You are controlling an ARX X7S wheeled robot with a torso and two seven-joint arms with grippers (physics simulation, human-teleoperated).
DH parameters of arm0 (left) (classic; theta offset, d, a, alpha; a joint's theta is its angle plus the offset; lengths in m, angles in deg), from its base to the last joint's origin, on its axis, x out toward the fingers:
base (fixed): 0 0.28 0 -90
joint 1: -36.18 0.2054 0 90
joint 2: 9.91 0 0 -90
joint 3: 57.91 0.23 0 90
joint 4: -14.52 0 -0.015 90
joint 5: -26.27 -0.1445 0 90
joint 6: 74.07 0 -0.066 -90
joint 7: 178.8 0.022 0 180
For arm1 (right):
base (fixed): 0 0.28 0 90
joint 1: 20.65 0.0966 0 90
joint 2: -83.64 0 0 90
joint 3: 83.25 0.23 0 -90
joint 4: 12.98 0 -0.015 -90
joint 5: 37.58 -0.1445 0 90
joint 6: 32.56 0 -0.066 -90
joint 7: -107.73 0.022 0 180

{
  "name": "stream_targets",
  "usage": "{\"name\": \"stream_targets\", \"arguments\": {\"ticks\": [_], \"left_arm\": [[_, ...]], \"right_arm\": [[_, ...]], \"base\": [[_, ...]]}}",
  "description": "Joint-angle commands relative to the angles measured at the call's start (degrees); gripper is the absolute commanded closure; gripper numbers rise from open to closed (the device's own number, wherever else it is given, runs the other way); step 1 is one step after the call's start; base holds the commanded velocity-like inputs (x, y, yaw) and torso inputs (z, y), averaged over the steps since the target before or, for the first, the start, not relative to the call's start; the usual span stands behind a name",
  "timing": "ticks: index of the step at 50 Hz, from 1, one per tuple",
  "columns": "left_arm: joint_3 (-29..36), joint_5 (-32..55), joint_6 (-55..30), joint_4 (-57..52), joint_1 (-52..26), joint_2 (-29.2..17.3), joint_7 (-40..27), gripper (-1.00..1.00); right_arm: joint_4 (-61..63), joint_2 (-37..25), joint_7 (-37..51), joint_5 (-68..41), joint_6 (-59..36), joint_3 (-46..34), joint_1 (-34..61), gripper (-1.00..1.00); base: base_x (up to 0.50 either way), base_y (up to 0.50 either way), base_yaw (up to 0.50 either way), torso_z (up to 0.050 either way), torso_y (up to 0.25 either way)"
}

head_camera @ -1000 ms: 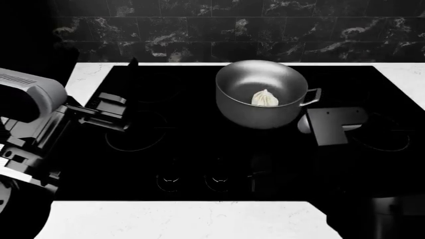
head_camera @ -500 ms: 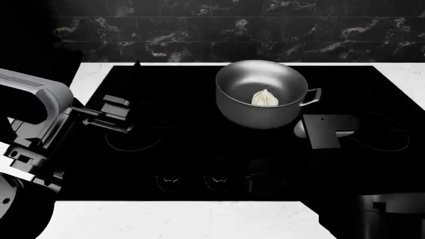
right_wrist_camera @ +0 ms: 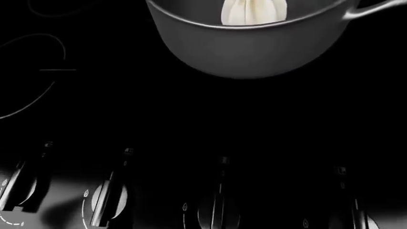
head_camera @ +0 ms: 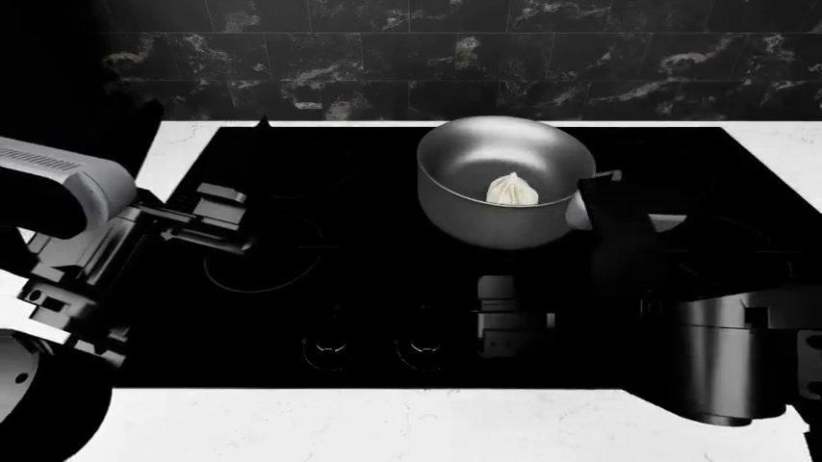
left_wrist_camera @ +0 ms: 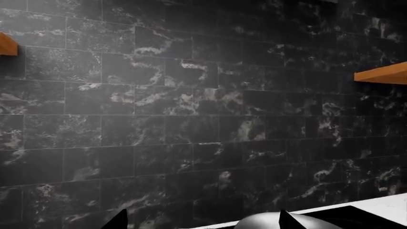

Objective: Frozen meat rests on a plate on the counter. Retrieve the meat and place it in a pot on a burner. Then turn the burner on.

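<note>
The meat (head_camera: 513,190) sits in the pot (head_camera: 449,164) near the bench's (head_camera: 385,423) back edge; I cannot tell either pincer's state.

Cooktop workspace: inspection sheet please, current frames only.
Surface: black glass cooktop set in white counter; knobs along its front edge.
Job's things: meat inside pot, which stands on the cooktop; plate not in view.
Clutter: nothing seen.
Hands: left hand hovers over the cooktop's left side, holding nothing visible; right hand near the knobs, jaw state unclear.
Cables: nothing seen.
Surroundings: dark marbled tile wall, orange shelf.
</note>
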Motion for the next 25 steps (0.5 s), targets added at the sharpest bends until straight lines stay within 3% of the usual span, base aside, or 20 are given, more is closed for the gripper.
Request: {"name": "stream_targets", "arguments": {"ticks": [1,25], "left_arm": [[1.35,-5.48,6.56,3.54,2.28,2.12,5.01,-1.0],[1.81,-9.24,13.8,8.6,4.36,4.08,10.24,-1.0]], "right_arm": [[-3.08,-0.65,4.85,-7.71,3.09,-6.82,8.03,-1.0],[-5.56,-1.67,3.98,-6.32,9.09,-17.82,15.21,-1.0]], "base": [[0.0,0.0,0.0,0.0,0.0],[0.0,0.0,0.0,0.0,0.0]]}}
